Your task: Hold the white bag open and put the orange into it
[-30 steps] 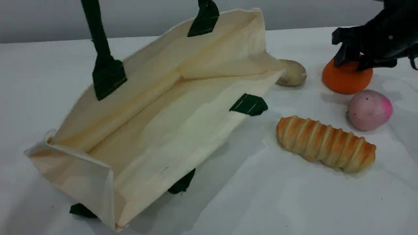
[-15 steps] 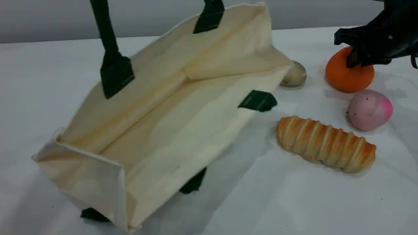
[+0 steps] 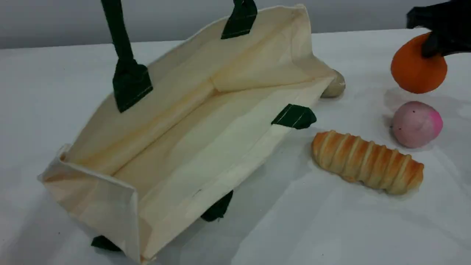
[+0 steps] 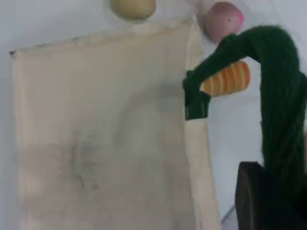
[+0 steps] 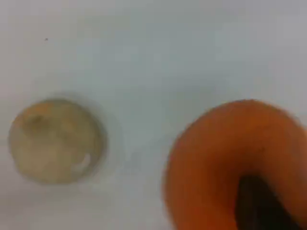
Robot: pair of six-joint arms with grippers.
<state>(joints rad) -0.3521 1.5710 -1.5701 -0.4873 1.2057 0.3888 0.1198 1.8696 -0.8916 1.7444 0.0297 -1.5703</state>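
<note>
Having been closed on the orange (image 3: 417,70), the right claw (image 3: 432,46) has lifted it off the table (image 3: 331,221) — right of the white bag (image 3: 191,125), above the pink ball (image 3: 415,124). The bag's handle (image 4: 280,96) is kept pinched by the left claw (image 4: 268,201) — transfer comes next.

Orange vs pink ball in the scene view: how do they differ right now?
The orange is matte orange all over; the pink ball is pale pink with a brighter pink patch on one side. The orange is off the table, gripped at its top by the right gripper; the pink ball rests on the table with nothing gripping it. The orange looks slightly larger. Both are roundish and lie right of the bag.
</note>
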